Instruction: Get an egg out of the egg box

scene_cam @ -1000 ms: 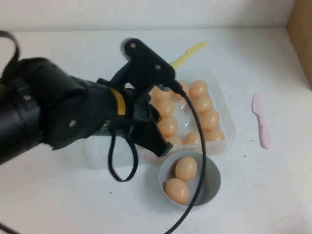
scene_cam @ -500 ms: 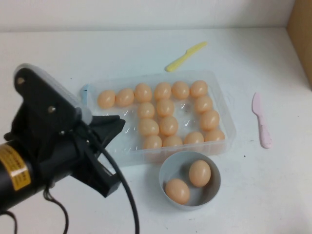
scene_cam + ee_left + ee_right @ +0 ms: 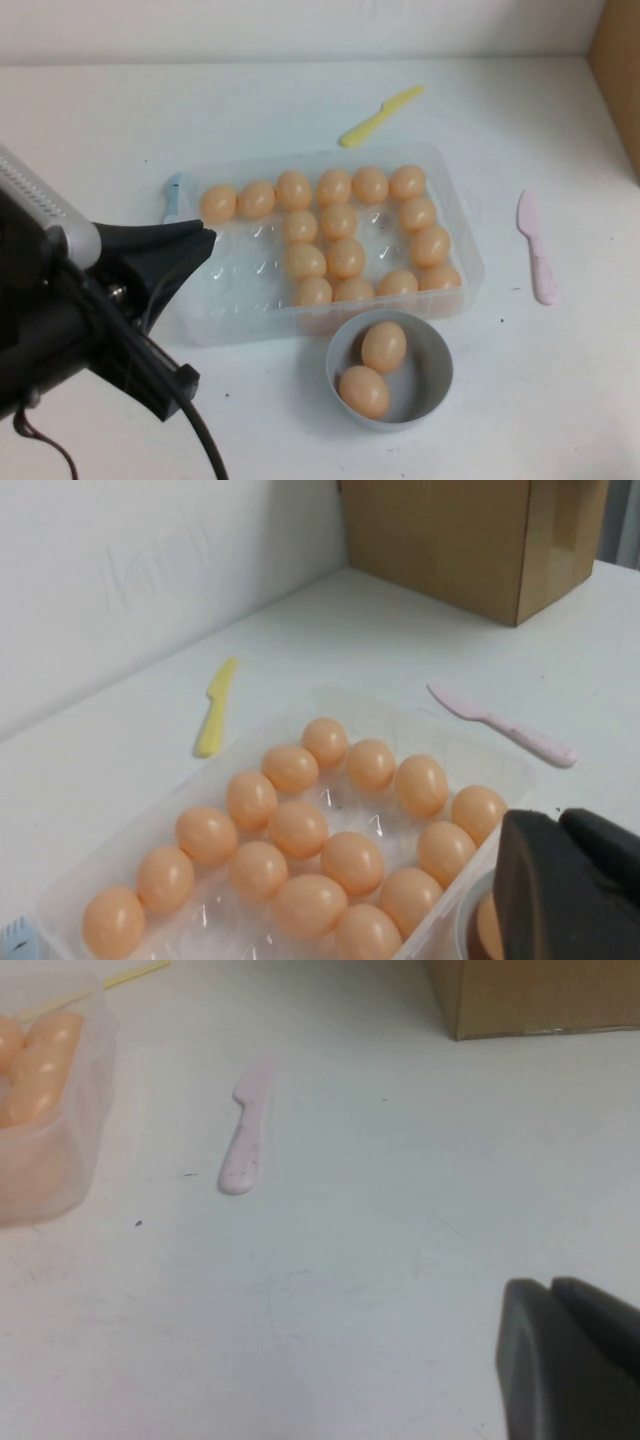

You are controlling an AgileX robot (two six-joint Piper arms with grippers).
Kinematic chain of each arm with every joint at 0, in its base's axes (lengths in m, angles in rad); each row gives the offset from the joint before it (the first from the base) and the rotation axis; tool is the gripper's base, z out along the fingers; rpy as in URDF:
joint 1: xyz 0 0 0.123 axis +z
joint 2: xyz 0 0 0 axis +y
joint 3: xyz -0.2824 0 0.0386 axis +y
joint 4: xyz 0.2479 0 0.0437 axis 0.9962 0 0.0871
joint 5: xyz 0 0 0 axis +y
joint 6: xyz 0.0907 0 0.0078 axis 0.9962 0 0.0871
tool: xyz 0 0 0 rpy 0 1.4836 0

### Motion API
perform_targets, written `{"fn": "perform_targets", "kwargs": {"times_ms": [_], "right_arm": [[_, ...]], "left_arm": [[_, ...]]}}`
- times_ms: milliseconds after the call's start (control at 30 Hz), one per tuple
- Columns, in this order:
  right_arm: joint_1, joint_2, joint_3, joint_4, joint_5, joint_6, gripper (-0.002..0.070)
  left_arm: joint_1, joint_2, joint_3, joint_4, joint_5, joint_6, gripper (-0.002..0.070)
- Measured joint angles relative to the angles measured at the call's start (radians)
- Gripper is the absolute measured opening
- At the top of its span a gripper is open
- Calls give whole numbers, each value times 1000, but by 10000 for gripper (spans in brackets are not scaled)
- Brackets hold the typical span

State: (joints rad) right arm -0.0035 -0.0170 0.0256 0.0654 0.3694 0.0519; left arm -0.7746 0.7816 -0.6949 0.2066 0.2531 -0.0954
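The high view shows the big clear plastic egg box point(image 3: 455, 225) with many small peach-orange eggs point(image 3: 346, 258) in its right half. Two more lie in the round blue-grey bowl point(image 3: 436, 385) just beside it. The left gripper point(image 3: 165, 300) hangs near the box's left end, jaws shut and empty. The right gripper point(image 3: 570, 1360) sits over bare table; its jaws look shut. An egg looks smooth, light and easy to crack, so its round sides are the best place to hold.

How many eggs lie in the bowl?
2: far egg on the box side, near egg opposite; none seem hidden. Left gripper hangs by the box's left end; right gripper over bare table.
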Motion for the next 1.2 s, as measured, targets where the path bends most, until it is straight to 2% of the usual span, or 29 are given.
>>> {"fn": "perform_targets", "kwargs": {"times_ms": [200, 400, 600, 833, 1067, 1200], "right_arm": [[0, 0, 0, 0, 0, 0, -17], [0, 0, 0, 0, 0, 0, -17], [0, 0, 0, 0, 0, 0, -17], [0, 0, 0, 0, 0, 0, -17], [0, 0, 0, 0, 0, 0, -17], [0, 0, 0, 0, 0, 0, -17]], "left_arm": [[0, 0, 0, 21, 38, 0, -1], [20, -15, 79, 90, -48, 0, -1], [176, -106, 244, 88, -140, -64, -1], [373, -335, 443, 45, -197, -80, -1], [580, -563, 612, 1, -198, -31, -1], [668, -664, 696, -45, -198, 30, -1]]}}
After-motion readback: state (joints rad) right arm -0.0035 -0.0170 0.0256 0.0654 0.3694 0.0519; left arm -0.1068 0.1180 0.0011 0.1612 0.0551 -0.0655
